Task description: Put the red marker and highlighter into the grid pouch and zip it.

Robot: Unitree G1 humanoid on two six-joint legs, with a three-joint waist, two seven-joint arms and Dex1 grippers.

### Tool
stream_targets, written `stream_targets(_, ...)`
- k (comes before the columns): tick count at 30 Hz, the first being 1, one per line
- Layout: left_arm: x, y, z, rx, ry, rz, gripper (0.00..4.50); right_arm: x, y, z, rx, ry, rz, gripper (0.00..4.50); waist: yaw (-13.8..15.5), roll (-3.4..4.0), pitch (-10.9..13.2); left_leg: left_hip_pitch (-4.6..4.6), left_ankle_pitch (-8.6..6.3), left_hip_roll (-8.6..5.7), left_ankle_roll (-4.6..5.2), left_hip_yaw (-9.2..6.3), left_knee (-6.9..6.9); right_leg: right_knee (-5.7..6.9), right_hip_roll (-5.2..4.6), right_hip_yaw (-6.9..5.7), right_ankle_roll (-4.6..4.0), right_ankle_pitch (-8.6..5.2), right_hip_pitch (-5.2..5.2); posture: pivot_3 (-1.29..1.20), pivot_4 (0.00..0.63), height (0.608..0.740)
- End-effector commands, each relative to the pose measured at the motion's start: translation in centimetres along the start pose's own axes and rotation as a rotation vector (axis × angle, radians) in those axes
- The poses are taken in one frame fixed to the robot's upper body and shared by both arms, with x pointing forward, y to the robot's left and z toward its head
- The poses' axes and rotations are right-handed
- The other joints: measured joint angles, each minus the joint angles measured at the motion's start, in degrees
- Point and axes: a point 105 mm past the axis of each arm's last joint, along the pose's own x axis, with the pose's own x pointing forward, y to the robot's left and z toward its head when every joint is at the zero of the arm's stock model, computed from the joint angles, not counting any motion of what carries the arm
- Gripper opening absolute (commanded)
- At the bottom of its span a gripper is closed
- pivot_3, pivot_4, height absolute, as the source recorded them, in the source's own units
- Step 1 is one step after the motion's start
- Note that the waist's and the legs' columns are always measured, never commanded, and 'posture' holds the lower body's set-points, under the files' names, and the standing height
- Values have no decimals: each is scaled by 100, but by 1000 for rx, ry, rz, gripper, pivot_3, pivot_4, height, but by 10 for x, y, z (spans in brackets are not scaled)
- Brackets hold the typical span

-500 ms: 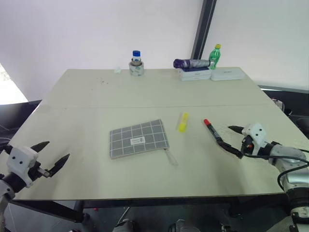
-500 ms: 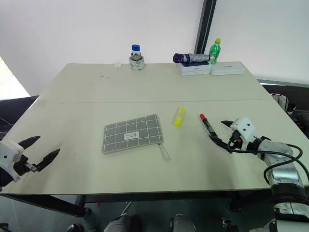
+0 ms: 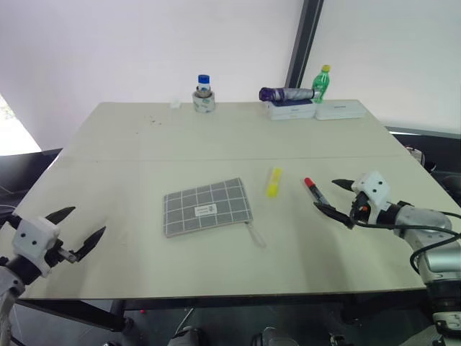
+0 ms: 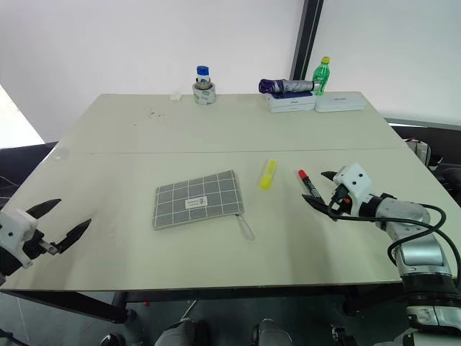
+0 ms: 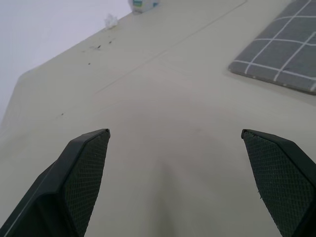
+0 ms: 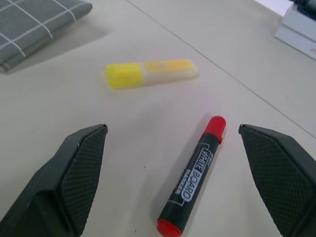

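The red marker (image 6: 193, 177) is showing white lettering along its dark barrel, reading "WHITE BOARD", with a smaller line of print beside it that is too small to read. The grid pouch (image 3: 207, 206) is carrying a small white label (image 3: 204, 210) with dark print on it, too small to make out. The white boxes (image 3: 315, 110) at the far right of the table (image 3: 216, 137) are bearing faint marks that cannot be read.

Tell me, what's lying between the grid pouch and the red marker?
The yellow highlighter lies on the table between the grid pouch and the red marker, touching neither. Both eye views show it.
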Motion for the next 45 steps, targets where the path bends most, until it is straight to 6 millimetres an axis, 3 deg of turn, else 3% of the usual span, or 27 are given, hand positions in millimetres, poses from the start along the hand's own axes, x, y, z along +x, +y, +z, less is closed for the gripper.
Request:
stream_targets(1, 1, -1, 6, 62, -26, -5, 4500, 1, -5, 12, -19, -48, -8, 4428, 3, 0, 0, 0, 0, 0, 0, 0, 0, 0, 0, 0, 0, 0, 0, 0, 150, 740)
stream_targets(13, 31, -7, 20, 303, -80, -106, 4500, 18, 6, 5, 50, -124, 48, 4428, 4, 1, 1, -1, 1, 0, 4, 4, 0, -3, 4, -2, 1, 1, 2, 0, 150, 740)
stream_targets(16, 39, -14, 21, 421, -100, -152, 4500, 30, 17, 8, 30, -148, 75, 3024, -5, 1, 1, -1, 2, 0, 4, 5, -1, -2, 8, -2, 2, 1, 2, 0, 150, 740)
stream_targets(21, 52, -23, 25, 573, -146, -220, 4500, 70, 33, 23, -68, -199, 43, 306, -38, 2, 1, 0, 6, 12, -2, 6, 1, -1, 23, -4, 3, 2, -1, 0, 150, 740)
stream_targets(22, 54, -27, 25, 600, -152, -247, 4500, 79, 34, 24, -84, -195, 26, 109, -38, 4, 2, 0, 6, 13, -3, 7, 0, -1, 25, -3, 3, 2, -2, 0, 150, 740)
stream_targets(29, 66, -45, 18, 786, -199, -345, 4500, 128, 39, 26, -186, -150, -45, 109, -18, 7, 3, -6, 27, 12, -35, 31, -2, 0, 32, 1, 4, 2, -12, 0, 150, 740)
stream_targets(35, 71, -56, 13, 926, -247, -402, 4500, 164, 69, 33, -298, -134, -18, 109, -35, 10, 5, -6, 32, 16, -42, 44, -9, 9, 36, 6, 5, 2, -23, 0, 150, 740)
stream_targets(40, 74, -72, 9, 966, -292, -460, 4500, 177, 73, 33, -333, -103, -46, 109, -20, 10, 6, -7, 33, 17, -44, 83, -10, 18, 34, 22, 5, 2, -36, 0, 150, 740)
stream_targets(45, 78, -75, 4, 984, -290, -475, 4500, 185, 84, 37, -370, -106, -15, 109, -28, 10, 5, -1, 33, 19, -44, 106, -9, 35, 31, 38, 6, 2, -44, 0, 150, 740)
